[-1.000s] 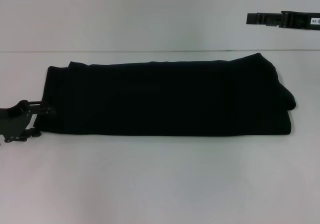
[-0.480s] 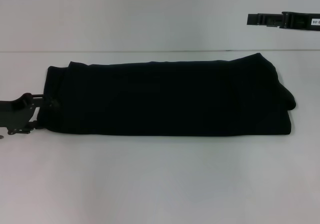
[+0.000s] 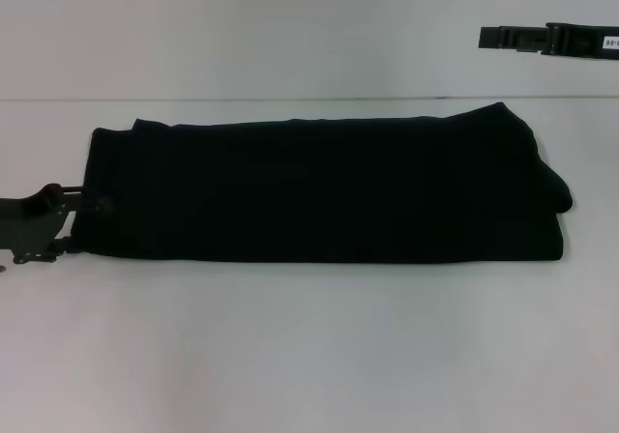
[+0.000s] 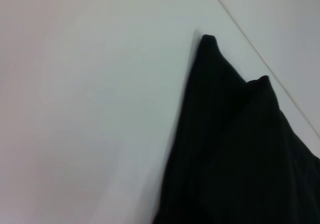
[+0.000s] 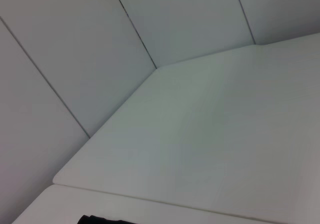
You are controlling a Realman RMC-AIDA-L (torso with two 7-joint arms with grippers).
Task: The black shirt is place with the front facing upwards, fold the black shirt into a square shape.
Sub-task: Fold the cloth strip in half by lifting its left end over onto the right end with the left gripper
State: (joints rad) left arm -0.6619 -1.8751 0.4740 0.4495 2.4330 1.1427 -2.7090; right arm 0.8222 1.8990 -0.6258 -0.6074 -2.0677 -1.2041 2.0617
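Head view only: left pincer touching black shirt.

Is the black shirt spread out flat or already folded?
Folded, into a long band, not yet a square: the black shirt shows layered edges at its left end, where the left gripper sits.

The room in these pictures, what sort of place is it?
Probably a robot test room, not a home: a bare white table, plain panelled walls, and one black shirt with a robot's left hand at its end.
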